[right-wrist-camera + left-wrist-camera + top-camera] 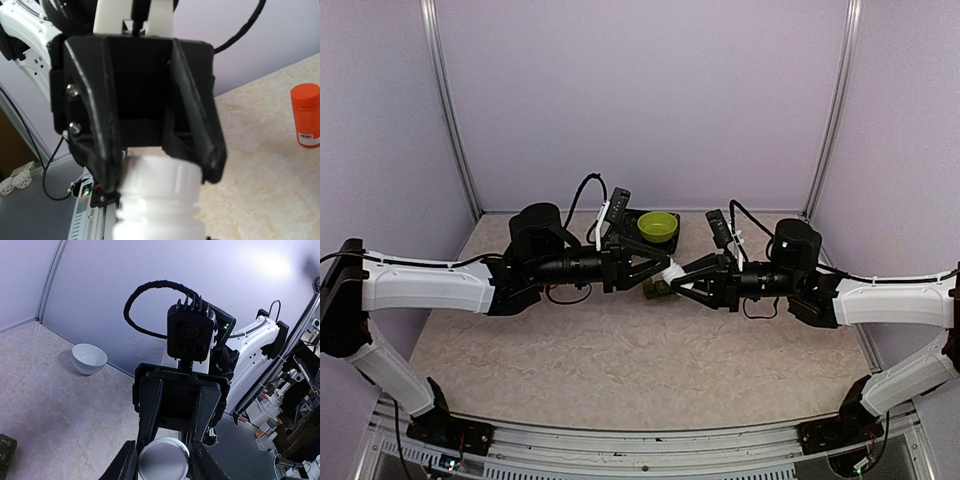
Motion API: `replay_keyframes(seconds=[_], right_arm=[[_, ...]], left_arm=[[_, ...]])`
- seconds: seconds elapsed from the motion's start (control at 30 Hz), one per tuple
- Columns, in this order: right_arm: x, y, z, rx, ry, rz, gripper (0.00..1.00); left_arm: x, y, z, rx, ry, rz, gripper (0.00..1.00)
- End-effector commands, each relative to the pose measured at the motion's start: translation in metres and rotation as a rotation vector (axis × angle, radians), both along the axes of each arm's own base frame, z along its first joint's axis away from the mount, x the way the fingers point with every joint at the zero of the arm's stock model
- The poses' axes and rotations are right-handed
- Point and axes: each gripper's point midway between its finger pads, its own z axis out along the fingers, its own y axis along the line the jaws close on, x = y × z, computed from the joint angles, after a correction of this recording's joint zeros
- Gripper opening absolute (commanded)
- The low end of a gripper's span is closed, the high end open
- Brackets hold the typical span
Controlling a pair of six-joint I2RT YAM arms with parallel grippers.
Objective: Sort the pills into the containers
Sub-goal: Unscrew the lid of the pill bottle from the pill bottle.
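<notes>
Both arms meet above the middle of the counter (620, 360), with a white bottle (672, 271) held level between them. The left fingers (125, 465) are clenched on its ribbed cap (160, 172), one on each side. The right fingers (149, 415) are closed on the bottle's other end.

The containers (655, 291), a dark green row, lie on the counter just under the bottle, partly hidden by the arms. Whether their lids are up cannot be told.

A green bowl (658, 226) sits by the far edge. An orange bottle (306, 115) stands upright on the counter, apart from the rest.
</notes>
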Motion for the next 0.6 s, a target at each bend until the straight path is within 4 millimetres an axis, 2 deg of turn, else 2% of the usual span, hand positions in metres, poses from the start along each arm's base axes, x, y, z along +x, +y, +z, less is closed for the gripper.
replay_keyframes(seconds=[0.0,0.23,0.57], right_arm=[[0.001,-0.004,0.013,0.033,-0.044,-0.007,0.00],[0.001,-0.004,0.013,0.032,-0.044,-0.013,0.00],[0.002,-0.004,0.011,0.025,-0.044,-0.020,0.00]], left_arm=[[-0.004,0.000,0.006,-0.021,-0.016,-0.019,0.33],[-0.007,0.000,0.008,-0.030,-0.016,-0.030,0.29],[0.008,0.011,0.015,-0.034,-0.037,0.081,0.29]])
